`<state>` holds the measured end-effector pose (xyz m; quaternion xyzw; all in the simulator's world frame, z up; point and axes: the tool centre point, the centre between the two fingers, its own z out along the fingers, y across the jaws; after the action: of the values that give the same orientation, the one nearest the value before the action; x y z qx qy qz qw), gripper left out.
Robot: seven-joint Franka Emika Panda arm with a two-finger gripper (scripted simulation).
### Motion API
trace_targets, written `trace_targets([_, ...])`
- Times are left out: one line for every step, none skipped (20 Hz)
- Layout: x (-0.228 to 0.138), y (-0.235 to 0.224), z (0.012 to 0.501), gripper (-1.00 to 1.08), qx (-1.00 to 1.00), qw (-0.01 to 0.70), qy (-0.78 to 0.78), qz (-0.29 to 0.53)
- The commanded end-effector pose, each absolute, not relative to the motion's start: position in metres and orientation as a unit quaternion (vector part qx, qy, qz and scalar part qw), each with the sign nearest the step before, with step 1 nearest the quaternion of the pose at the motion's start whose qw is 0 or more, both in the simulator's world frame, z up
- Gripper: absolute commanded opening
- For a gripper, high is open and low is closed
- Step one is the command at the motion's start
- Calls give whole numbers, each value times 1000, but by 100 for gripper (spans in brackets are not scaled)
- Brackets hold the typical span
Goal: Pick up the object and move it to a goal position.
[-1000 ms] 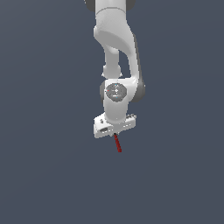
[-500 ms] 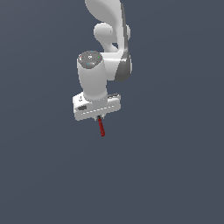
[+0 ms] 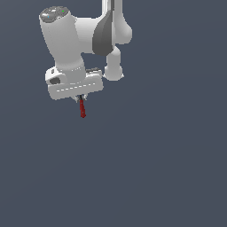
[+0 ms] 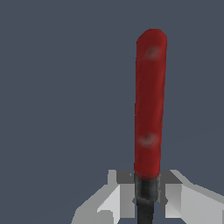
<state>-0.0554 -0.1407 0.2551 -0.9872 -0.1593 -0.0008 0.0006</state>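
Observation:
The object is a thin tool with a red handle that sticks out sideways from my gripper, toward the camera in the exterior view, well above the ground. In the wrist view the red handle sticks out away from the fingers, and its dark shaft is clamped between the two grey fingertips. The gripper is shut on the shaft. The tool's dark shaft is visible between the fingertips.
Only the white arm and a plain dark grey background show. No goal marker or other object is in view.
The arm has carried the tool up and toward the exterior view's left, nearer the camera. The grip on the tool has not changed.

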Motion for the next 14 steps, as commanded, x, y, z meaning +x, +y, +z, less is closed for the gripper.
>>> trace_targets([-66,-159,277,-100,-987,1,-160,-1])
trace_targets([-69,-166,285,-100,-987,1,-160,-1])
trace_targets([-72,-173,292,-100,-987,1,-160,-1])
trace_targets([-75,-180,300,-100,-987,1,-160,-1])
trace_targets([-78,-186,307,-100,-987,1,-160,-1])
trace_targets([-81,-192,313,-100,-987,1,-160,-1])
trace_targets([-83,-197,319,-100,-987,1,-160,-1])
trace_targets([-85,-201,324,-100,-987,1,-160,-1])
trace_targets([-87,-205,328,-100,-987,1,-160,-1])
trace_targets([-88,-209,332,-100,-987,1,-160,0])
trace_targets([-89,-212,336,-100,-987,1,-160,0])
trace_targets([-90,-215,339,-100,-987,1,-160,0])
trace_targets([-91,-217,341,-100,-987,0,-160,0])
trace_targets([-92,-219,343,-100,-987,0,-160,0])
